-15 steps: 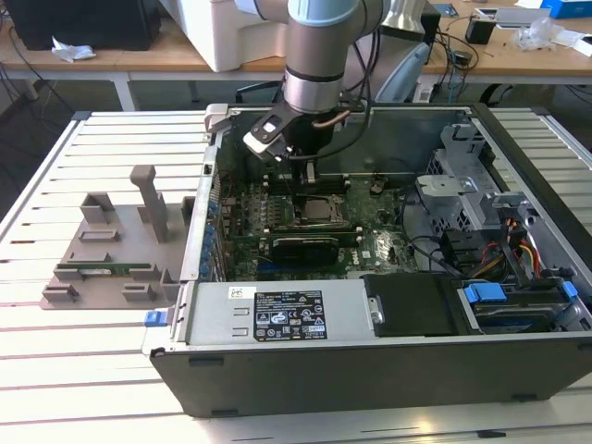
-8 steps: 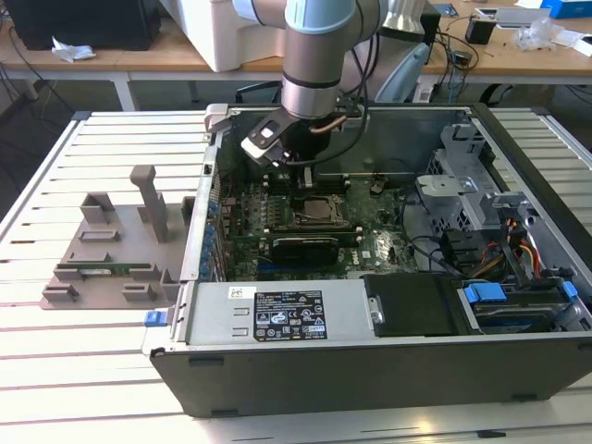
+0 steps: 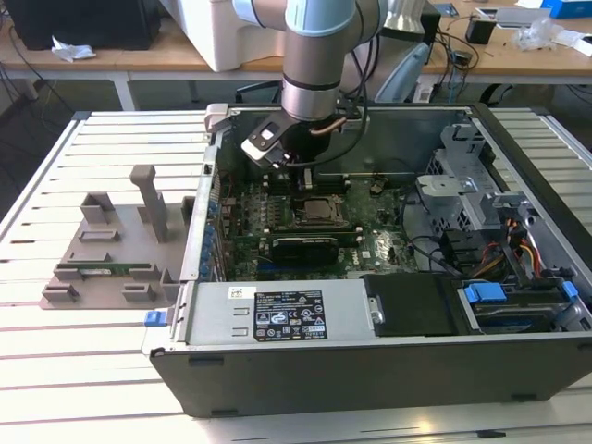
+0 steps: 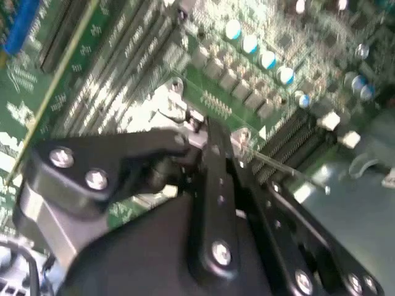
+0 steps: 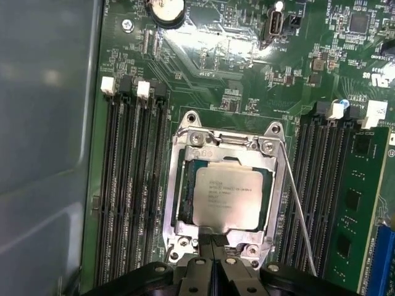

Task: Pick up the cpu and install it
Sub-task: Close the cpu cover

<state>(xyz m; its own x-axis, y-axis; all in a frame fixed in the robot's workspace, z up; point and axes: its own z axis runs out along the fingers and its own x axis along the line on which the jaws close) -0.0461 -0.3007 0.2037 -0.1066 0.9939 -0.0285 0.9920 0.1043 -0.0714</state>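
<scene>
The cpu is silver-grey with dark print, its socket frame bare steel, the motherboard green, the memory slots black with white clips, the gripper black, and the drive tab at the computer case's four o'clock blue.

Our arm hangs vertical, wrist pointing straight down. In the first wrist view our gripper has its two black fingers pressed together tip to tip.

The white slatted table under me is carrying two things: an open computer case is lying across its middle and the exterior view's right, and a grey moulded fixture is sitting just beside it, on the exterior view's left.
</scene>
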